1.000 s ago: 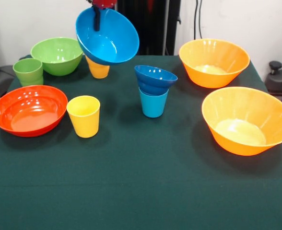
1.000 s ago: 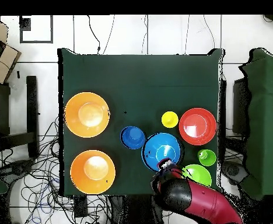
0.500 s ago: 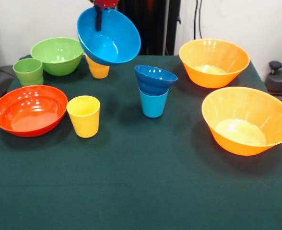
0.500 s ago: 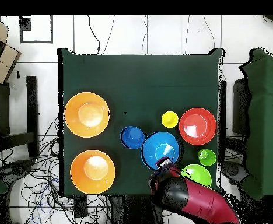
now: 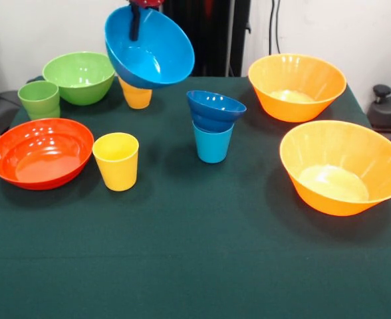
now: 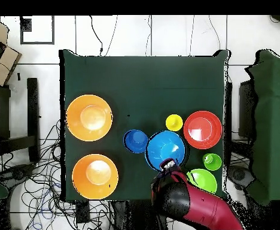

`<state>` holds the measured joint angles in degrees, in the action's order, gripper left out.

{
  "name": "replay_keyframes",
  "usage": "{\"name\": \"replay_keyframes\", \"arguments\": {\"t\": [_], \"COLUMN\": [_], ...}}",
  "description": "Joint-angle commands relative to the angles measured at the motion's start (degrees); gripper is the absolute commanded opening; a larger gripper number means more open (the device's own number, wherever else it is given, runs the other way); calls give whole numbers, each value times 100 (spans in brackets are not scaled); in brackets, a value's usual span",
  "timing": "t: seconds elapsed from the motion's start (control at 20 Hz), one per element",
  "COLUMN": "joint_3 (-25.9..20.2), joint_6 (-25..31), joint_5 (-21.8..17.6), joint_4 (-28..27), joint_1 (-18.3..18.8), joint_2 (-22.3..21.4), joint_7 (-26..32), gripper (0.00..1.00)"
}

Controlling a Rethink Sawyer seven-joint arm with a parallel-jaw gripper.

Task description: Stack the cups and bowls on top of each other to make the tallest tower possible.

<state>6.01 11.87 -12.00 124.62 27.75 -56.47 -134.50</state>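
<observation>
- Gripping the rim of the medium light blue bowl (image 5: 149, 48), my gripper (image 5: 135, 23) shows in the front view only at the top edge, one dark finger down inside the bowl, so I am clamped on that rim.
- That bowl hangs tilted above the table (image 5: 195, 266), its opening facing the camera, and it hides the top of a yellow cup (image 5: 136, 96) behind it.
- On the cloth, the small dark blue bowl (image 5: 215, 109) sits tilted on the light blue cup (image 5: 213, 143), a short tower near the middle.
- To the left I see the red-orange bowl (image 5: 40, 153), a second yellow cup (image 5: 116, 161) just beside it, the green cup (image 5: 39, 100) and the green bowl (image 5: 80, 77).
- Two large orange bowls (image 5: 296, 86) stand at the right.
- From overhead, my red arm (image 6: 196, 206) reaches in from the bottom edge, with the light blue bowl (image 6: 164, 148) at its tip, between the dark blue bowl (image 6: 135, 141) and the red-orange bowl (image 6: 203, 129).
</observation>
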Motion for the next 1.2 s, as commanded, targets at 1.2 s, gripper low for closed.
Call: {"name": "replay_keyframes", "arguments": {"t": [1.2], "joint_3": [831], "joint_6": [-660], "joint_5": [899], "joint_4": [-434], "joint_1": [-1325], "joint_2": [-88], "joint_7": [-1105], "gripper": [0]}}
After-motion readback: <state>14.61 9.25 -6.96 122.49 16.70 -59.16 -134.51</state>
